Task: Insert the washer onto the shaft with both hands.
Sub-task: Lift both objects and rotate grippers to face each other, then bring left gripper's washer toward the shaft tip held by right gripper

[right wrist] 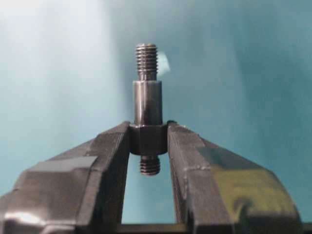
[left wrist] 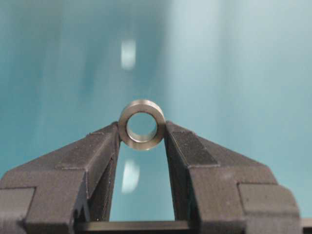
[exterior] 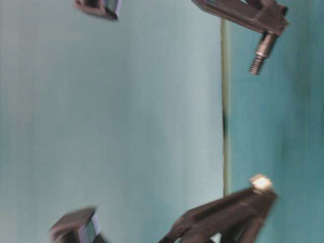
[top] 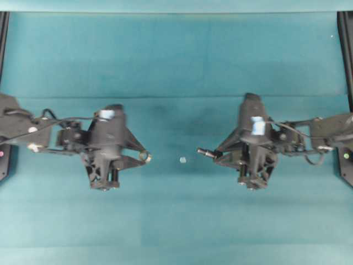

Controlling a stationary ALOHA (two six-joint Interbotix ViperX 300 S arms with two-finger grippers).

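Observation:
My left gripper is shut on the washer, a silvery ring pinched by its rim at the very fingertips. In the left wrist view the washer faces the camera with its hole showing between the fingers. My right gripper is shut on the shaft, whose threaded tip points left toward the washer across a wide gap. In the right wrist view the shaft stands out beyond the fingertips, gripped at its thick collar. The table-level view shows the shaft and the washer well apart.
A tiny pale chip lies on the teal cloth between the two grippers. Black frame rails stand at the left and right edges. A fold in the cloth runs across behind the arms.

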